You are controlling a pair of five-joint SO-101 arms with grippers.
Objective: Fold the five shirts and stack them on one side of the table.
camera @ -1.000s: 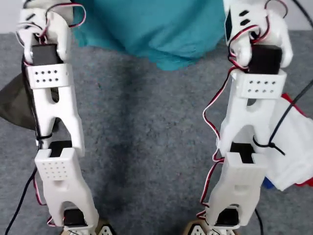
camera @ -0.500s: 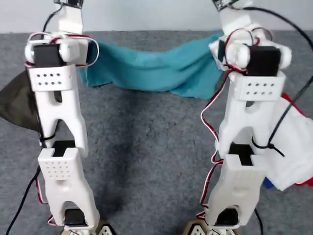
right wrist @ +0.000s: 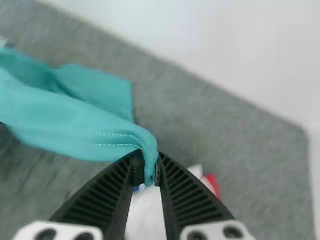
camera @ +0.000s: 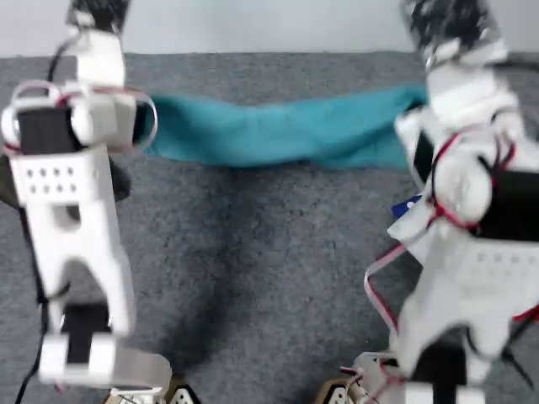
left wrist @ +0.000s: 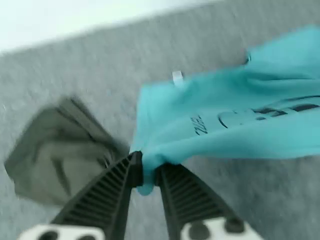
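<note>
High view: teal shirt (camera: 278,130) stretched along the far side, left gripper (left wrist: 147,172) and right gripper (right wrist: 146,172) pinching its ends, so it looks mid-fold and wants laying flat next.

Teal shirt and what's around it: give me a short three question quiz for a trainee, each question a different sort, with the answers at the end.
1. True or false: the left jaws and the right jaws are both shut on the teal shirt, one at each end.
2. In the left wrist view, what lies on the table near the left jaws, beside the teal shirt?
A) a crumpled olive-grey garment
B) a red mug
C) a stack of plates
3. Fill in the missing word: the table surface is ___ in colour.

Key: 1 true; 2 A; 3 grey.
</note>
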